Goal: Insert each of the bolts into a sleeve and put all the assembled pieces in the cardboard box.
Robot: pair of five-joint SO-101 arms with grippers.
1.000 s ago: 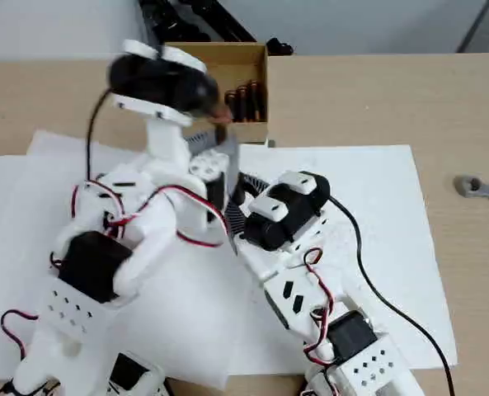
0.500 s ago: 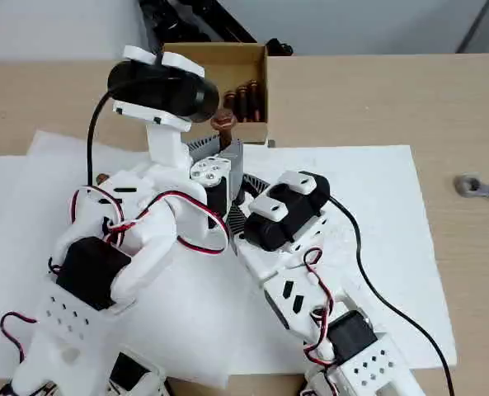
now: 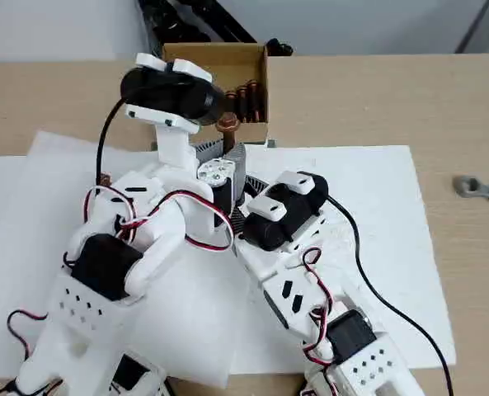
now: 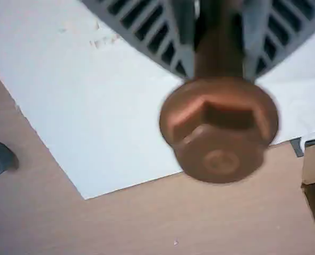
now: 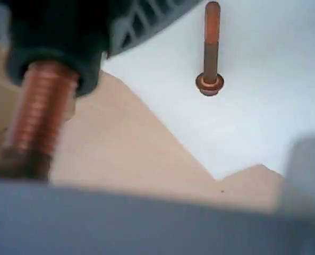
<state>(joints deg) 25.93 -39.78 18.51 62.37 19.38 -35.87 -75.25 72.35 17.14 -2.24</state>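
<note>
Your left gripper [image 3: 226, 142] is clamped on a bolt [image 4: 219, 127], held just in front of the box [image 3: 252, 51], where assembled pieces [image 3: 246, 101] already stand. A second bolt [image 5: 210, 50] lies on the paper [image 3: 368, 206]. The right gripper [image 3: 242, 202] sits under the left arm, and you cannot tell its state.

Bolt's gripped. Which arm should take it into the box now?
Left. The left gripper is shut on the bolt, whose head is right at the box's near edge. The right arm sits farther from the box, over the paper.
</note>
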